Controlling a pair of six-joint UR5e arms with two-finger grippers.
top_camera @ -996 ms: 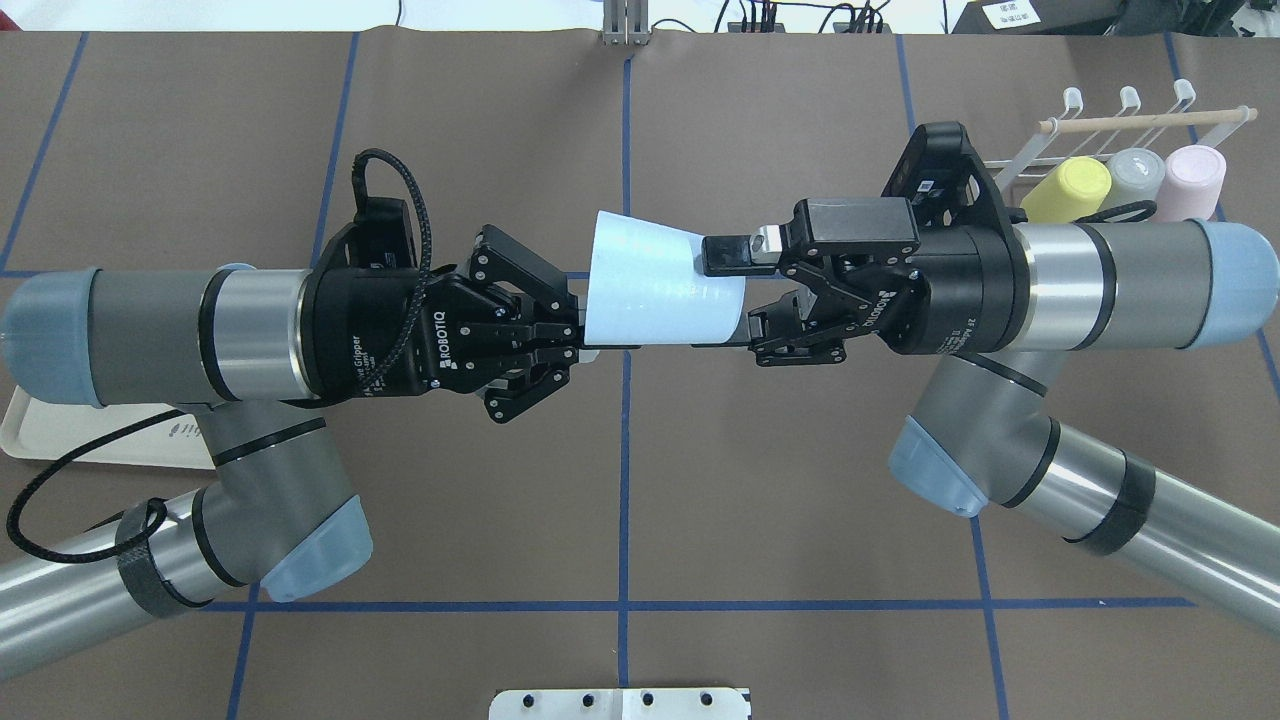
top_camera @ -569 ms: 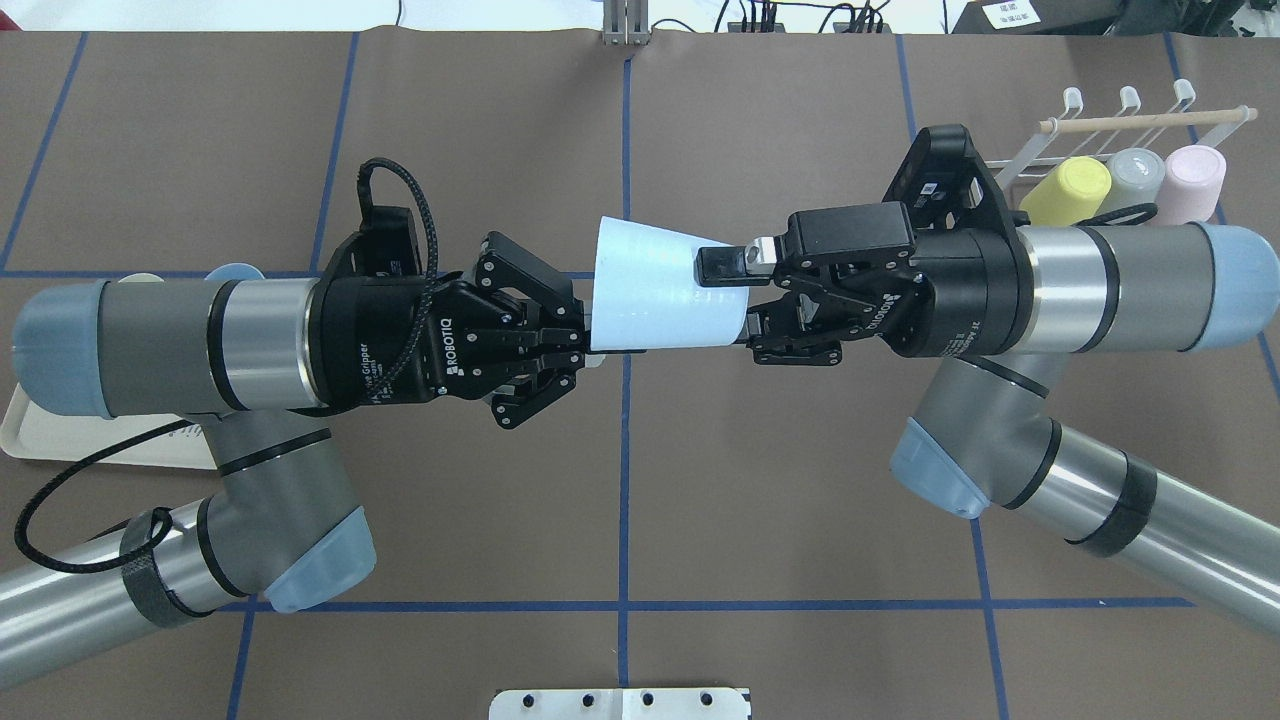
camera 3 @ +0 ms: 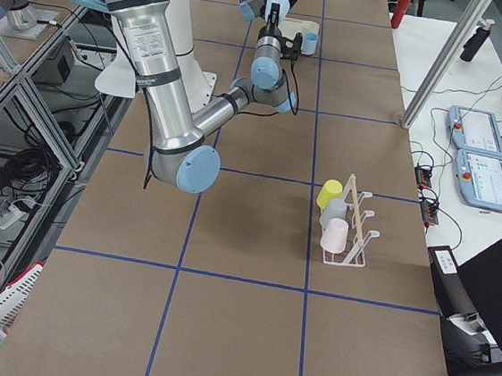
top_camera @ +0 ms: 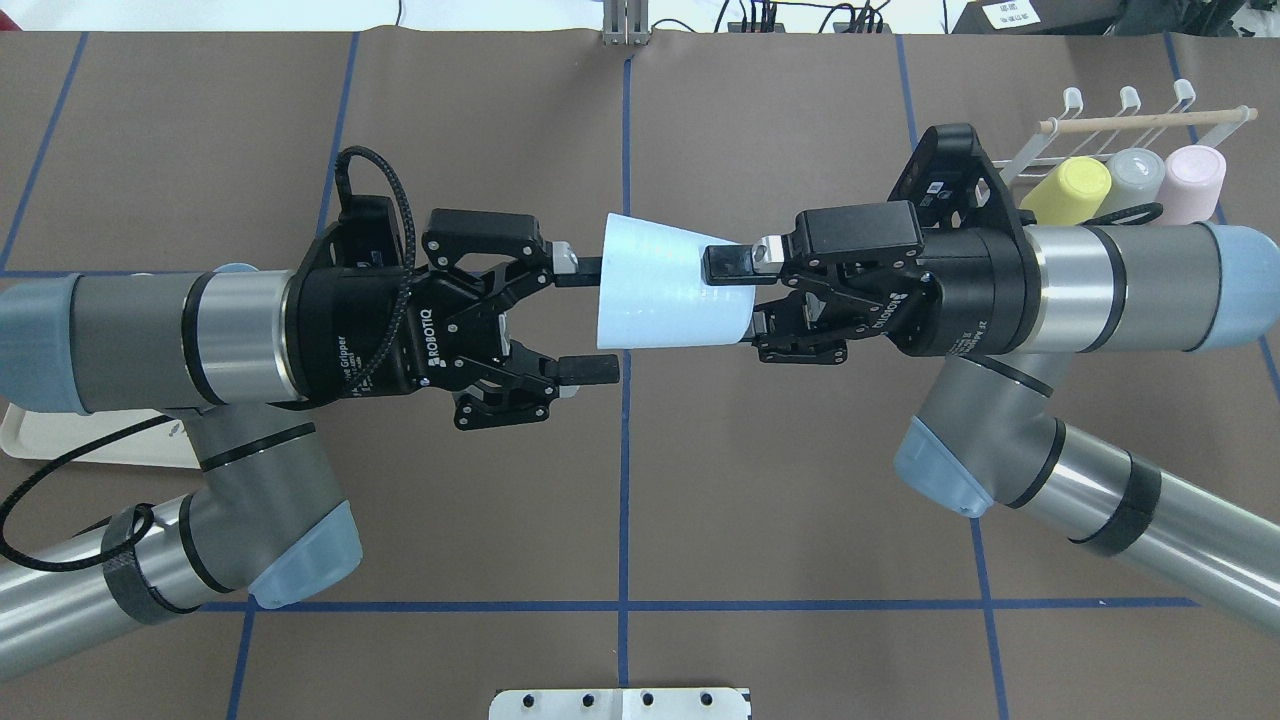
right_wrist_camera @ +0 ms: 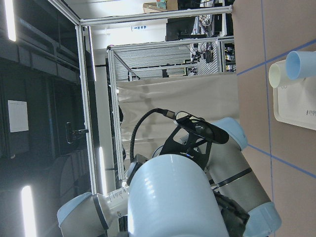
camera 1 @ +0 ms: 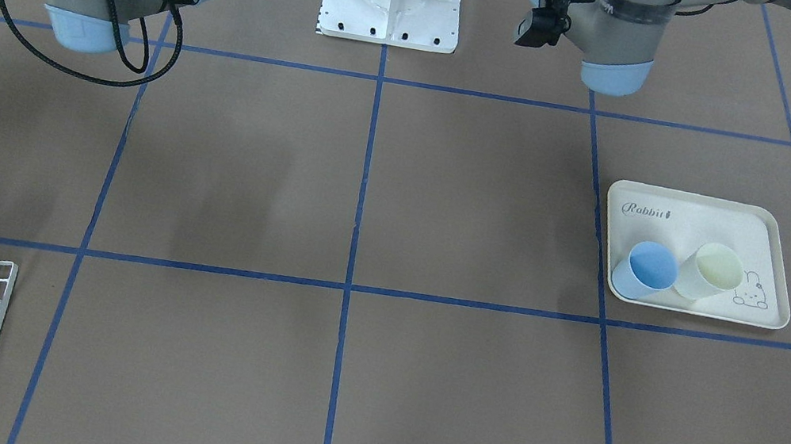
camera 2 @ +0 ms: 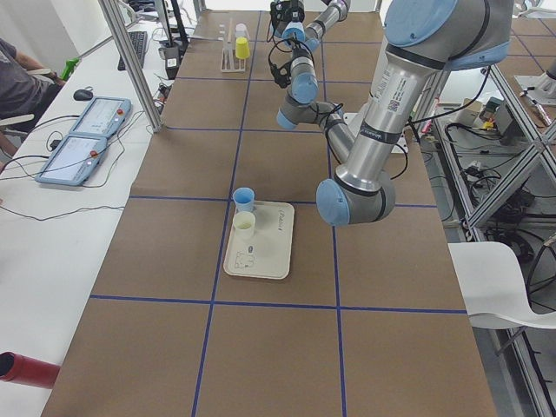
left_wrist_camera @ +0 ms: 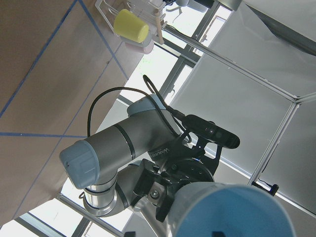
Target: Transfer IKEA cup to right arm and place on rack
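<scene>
The light blue IKEA cup (top_camera: 665, 295) hangs on its side in mid-air over the table's centre, wide mouth toward the left arm. My right gripper (top_camera: 738, 298) is shut on its narrow end, one finger (top_camera: 728, 262) lying over the wall. My left gripper (top_camera: 592, 322) is open at the cup's mouth, its fingers (top_camera: 578, 270) apart and off the cup. The white wire rack (top_camera: 1120, 125) with its wooden dowel stands at the far right, behind the right arm. The cup (right_wrist_camera: 173, 197) fills the lower right wrist view, and its rim (left_wrist_camera: 232, 212) shows in the left wrist view.
Yellow (top_camera: 1068, 190), grey (top_camera: 1135, 175) and pink (top_camera: 1185, 182) cups hang on the rack. A cream rabbit-print tray (camera 1: 717, 220) on the robot's left holds a blue cup (camera 1: 646, 270) and a cream cup (camera 1: 710, 271). A white base plate (camera 1: 391, 8) sits at the robot's side.
My left gripper has opened and let go of the cup's mouth, drawing back a little. The right gripper keeps its hold and the cup has barely moved.
</scene>
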